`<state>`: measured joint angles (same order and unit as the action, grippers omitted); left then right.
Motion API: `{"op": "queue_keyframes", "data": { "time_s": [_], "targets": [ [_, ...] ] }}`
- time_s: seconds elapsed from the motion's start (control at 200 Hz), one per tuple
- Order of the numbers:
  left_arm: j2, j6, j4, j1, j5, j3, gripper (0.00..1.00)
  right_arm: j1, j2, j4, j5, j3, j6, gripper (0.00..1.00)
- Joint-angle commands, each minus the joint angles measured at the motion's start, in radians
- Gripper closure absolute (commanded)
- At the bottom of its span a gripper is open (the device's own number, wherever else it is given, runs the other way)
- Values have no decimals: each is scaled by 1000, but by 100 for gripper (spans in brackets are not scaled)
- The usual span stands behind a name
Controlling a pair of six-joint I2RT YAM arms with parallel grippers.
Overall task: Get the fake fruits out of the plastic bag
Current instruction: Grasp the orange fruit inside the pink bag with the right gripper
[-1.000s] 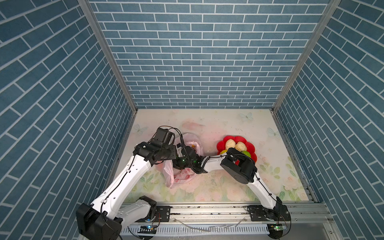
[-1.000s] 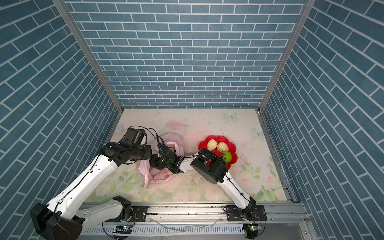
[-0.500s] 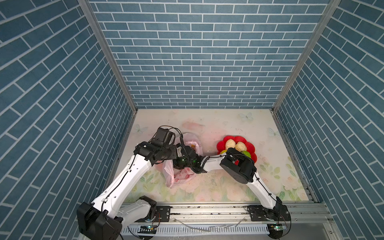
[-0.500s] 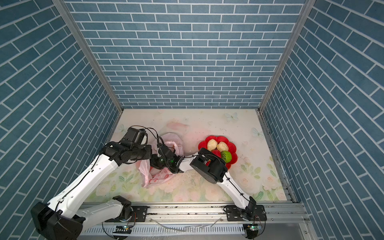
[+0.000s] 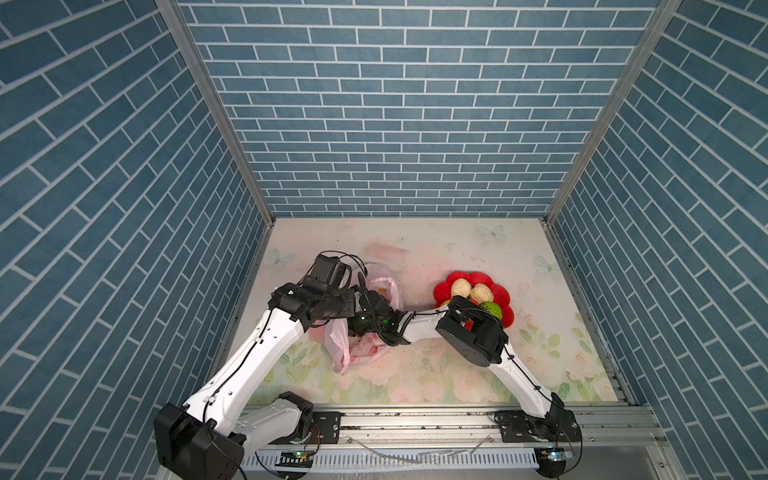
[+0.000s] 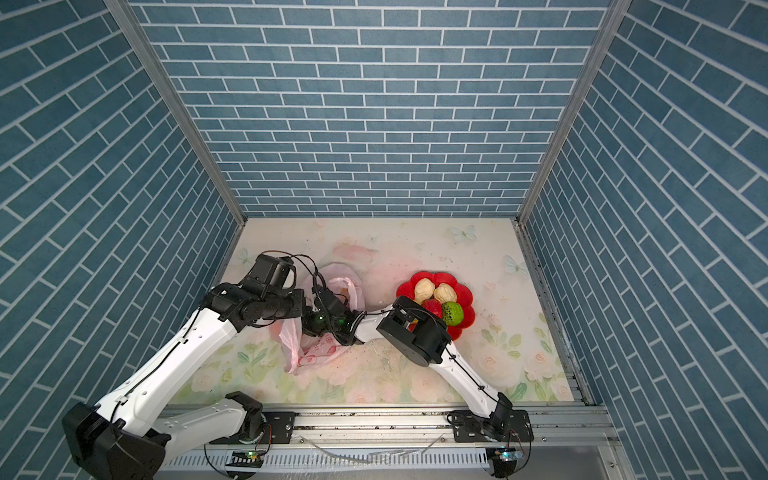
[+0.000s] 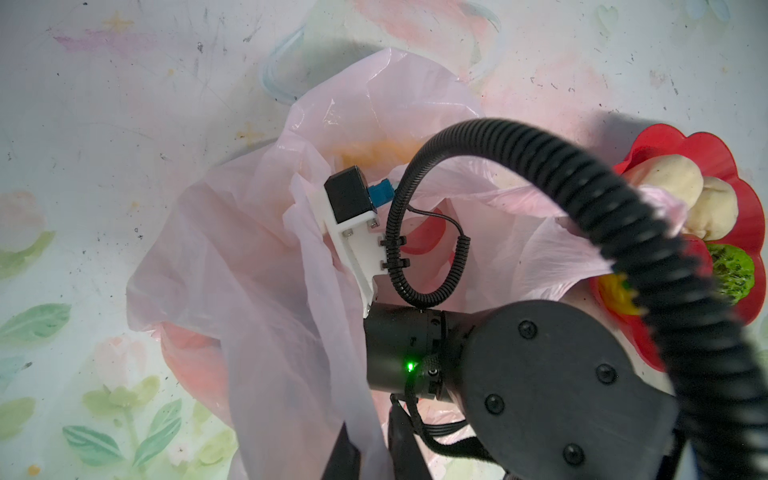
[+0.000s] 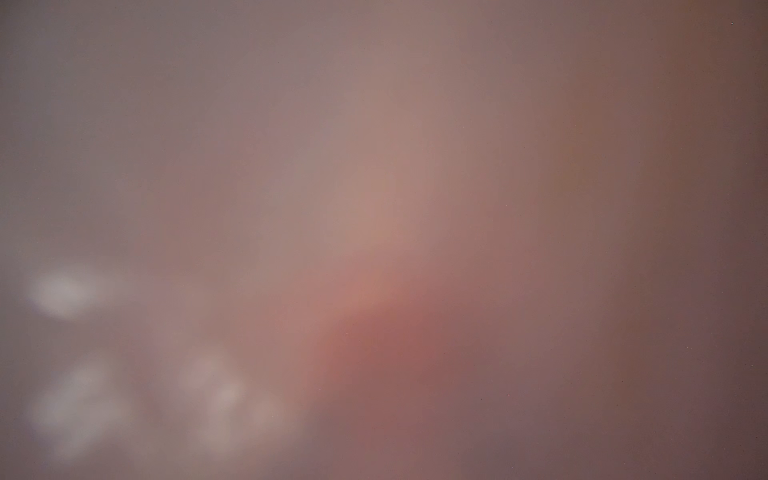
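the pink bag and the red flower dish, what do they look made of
The plastic bag: thin plastic film, translucent pink with a soft sheen; it crumples into loose folds and colours show through it. The red dish: probably rigid moulded plastic, glossy; its scalloped rim is crisp and catches light, though glazed ceramic cannot be ruled out.

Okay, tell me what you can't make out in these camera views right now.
- Right wrist view: only a pinkish blur, something pressed against the lens.
- Right gripper: buried inside the plastic bag in every view, jaws unseen.
- Bag contents: only an orange smudge and red shapes show through the film in the left wrist view; fruit count unclear.
- Red dish: the right arm's elbow covers part of it in both top views.
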<state>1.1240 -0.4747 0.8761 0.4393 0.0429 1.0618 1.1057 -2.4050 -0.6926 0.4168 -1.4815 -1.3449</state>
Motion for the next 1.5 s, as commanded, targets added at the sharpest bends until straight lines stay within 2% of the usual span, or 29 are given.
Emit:
{"op": "queue_keyframes", "data": {
  "time_s": [0.0, 0.175, 0.39, 0.825, 1.495],
  "targets": [
    [4, 7, 1, 5, -10, -5, 85, -1, -25, -9, -7, -15, -29, 67],
    [-15, 36, 54, 6, -51, -1, 85, -9, 1, -35, -29, 33, -31, 82],
    [-58, 70, 164, 5, -99, 18, 85, -20, 19, -78, -36, 82, -36, 90],
    [-87, 68, 213, 5, -150, 6, 85, -34, 70, -127, -51, 164, -34, 96],
    [-70, 52, 139, 3, -254, 29, 85, -8, 204, 32, -128, 234, 88, 100]
  ]
}}
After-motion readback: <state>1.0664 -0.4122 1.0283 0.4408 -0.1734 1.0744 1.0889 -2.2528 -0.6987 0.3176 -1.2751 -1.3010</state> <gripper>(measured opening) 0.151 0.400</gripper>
